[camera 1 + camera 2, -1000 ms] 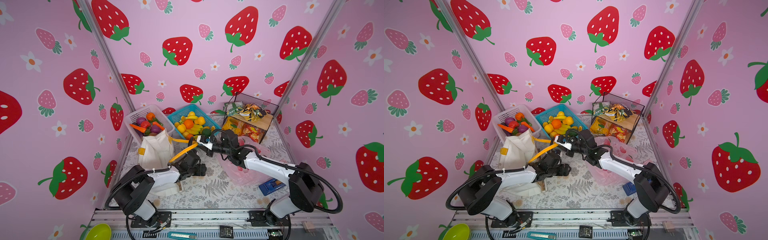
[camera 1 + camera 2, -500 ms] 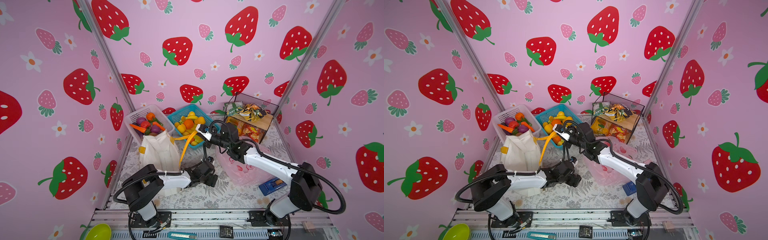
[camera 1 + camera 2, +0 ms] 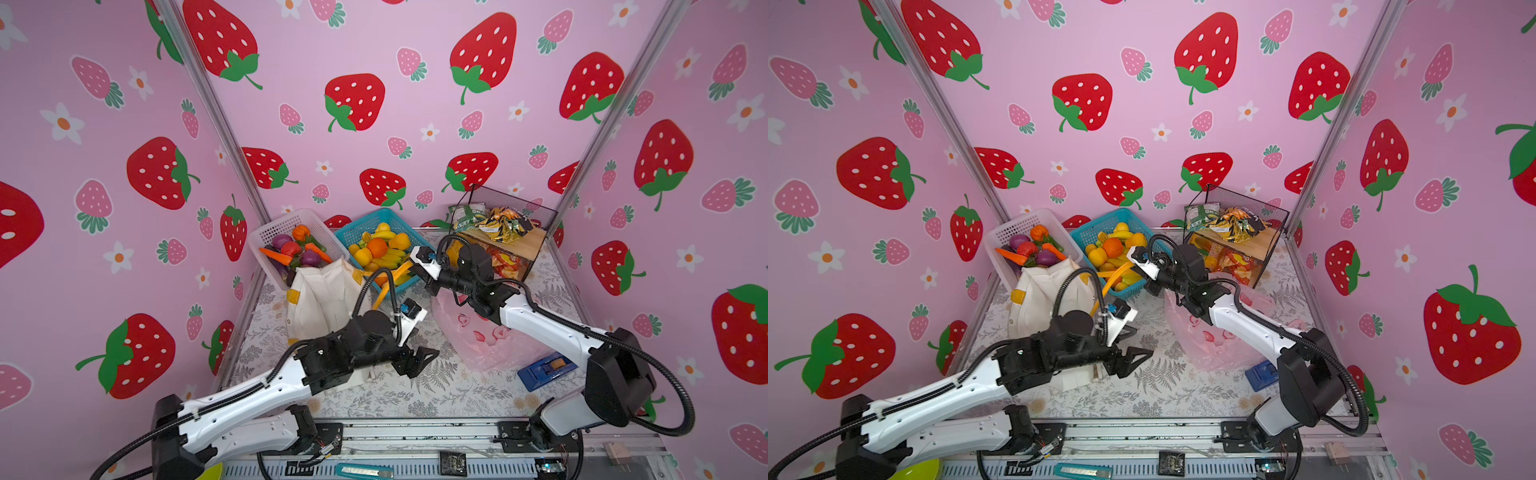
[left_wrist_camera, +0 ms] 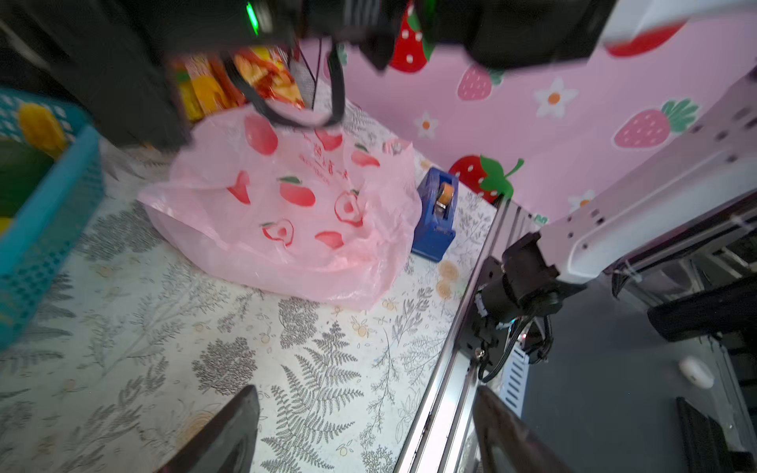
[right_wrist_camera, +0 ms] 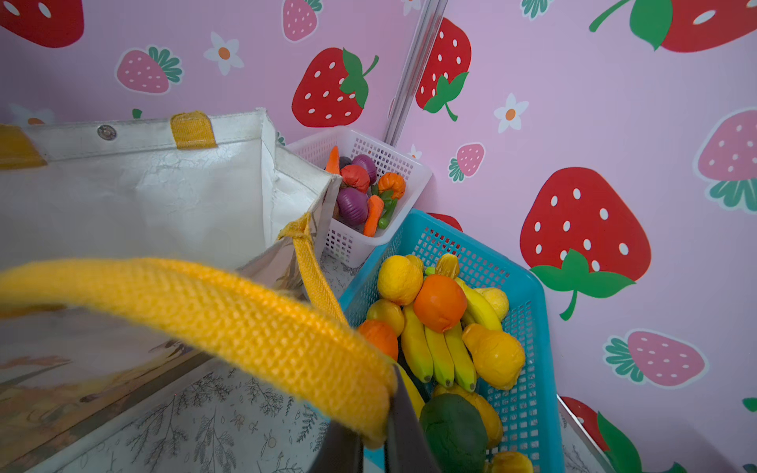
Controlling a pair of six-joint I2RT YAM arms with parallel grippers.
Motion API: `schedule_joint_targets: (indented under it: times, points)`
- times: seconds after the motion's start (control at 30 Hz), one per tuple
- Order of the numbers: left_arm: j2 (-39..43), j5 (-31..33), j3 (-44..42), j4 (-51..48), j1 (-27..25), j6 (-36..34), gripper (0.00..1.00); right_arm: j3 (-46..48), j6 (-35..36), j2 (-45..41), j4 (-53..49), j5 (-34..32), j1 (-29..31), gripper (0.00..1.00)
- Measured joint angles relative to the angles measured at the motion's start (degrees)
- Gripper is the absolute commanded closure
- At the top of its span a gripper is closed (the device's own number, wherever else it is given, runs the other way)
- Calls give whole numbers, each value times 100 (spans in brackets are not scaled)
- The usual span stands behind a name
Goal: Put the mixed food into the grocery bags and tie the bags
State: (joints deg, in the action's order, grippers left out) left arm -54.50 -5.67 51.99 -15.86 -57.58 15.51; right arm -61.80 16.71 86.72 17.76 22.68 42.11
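Observation:
The white tote with yellow patches stands at the left, its mouth open in the right wrist view. My right gripper is shut on the tote's yellow handle and holds it up beside the blue basket, as both top views show. My left gripper hangs open and empty over the fern-print table, between the tote and the pink plastic bag. Oranges, yellow fruits and a dark green round one lie in the blue basket. Snack packets sit on the wire rack.
A white basket of carrots and onions stands at the back left, next to the blue basket. The black wire rack stands at the back right. A blue tape dispenser lies beside the pink bag.
My right gripper has closed on the yellow handle and lifted it toward the blue basket. My left gripper has moved away from the handle, to the right and toward the front.

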Motion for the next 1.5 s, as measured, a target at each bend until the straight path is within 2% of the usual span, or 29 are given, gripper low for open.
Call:
schedule_joint_targets:
  times: [0.13, 0.27, 0.37, 0.43, 0.47, 0.6, 0.63, 0.67, 0.7, 0.73, 0.87, 0.97, 1.13, 1.2, 1.27, 1.33, 1.4, 1.5]
  points:
    - [483, 691, 918, -979, 898, 201, 14, 446, -72, -247, 94, -44, -52, 96]
    - [518, 1574, 1725, -2208, 2455, 380, 8, 793, -98, -651, 175, -157, -116, 97]
    - [509, 1919, 1808, -2927, 3589, 380, 4, 962, -131, -920, 238, -223, -140, 97]
    - [505, 1884, 1670, -3224, 4234, 363, 3, 1047, -153, -1058, 278, -258, -140, 97]
    - [485, 1749, 1545, -3309, 4566, 358, 0, 1093, -164, -1121, 295, -271, -142, 97]
    - [282, 1025, 887, -3467, 5733, 387, 1, 1198, -170, -1233, 354, -289, -162, 97]
    - [168, 824, 723, -3477, 5930, 391, 1, 1209, -168, -1235, 365, -293, -168, 97]
    - [52, 595, 564, -3447, 6078, 402, 6, 1220, -170, -1235, 369, -293, -177, 97]
    - [-37, 411, 433, -3414, 6155, 415, 10, 1235, -170, -1235, 372, -291, -188, 97]
    - [-122, 203, 289, -3366, 6205, 444, 19, 1250, -170, -1235, 374, -293, -192, 97]
    - [-402, -525, -66, -3080, 6236, 518, 67, 1309, -201, -1261, 376, -295, -216, 97]
    - [-505, -887, -87, -2850, 6236, 507, 85, 1443, -258, -1386, 385, -269, -214, 96]
    - [-417, -1585, -116, -2616, 6216, 439, 100, 1775, -476, -1858, 223, -208, -216, 94]
    - [-302, -2011, -240, -2463, 6172, 549, 100, 1816, -586, -2096, 85, -271, -216, 88]
    - [-177, -2398, -413, -2310, 6089, 756, 100, 1794, -772, -2286, -83, -485, -216, 69]
    - [-66, -2632, -562, -2159, 5936, 1032, 100, 1635, -962, -2380, -455, -879, -227, 42]
    - [26, -2708, -658, -2052, 5781, 1307, 100, 1373, -1139, -2369, -885, -1283, -260, 29]
    - [129, -2754, -699, -1912, 5628, 1705, 100, 837, -1408, -2352, -1687, -1862, -428, 19]
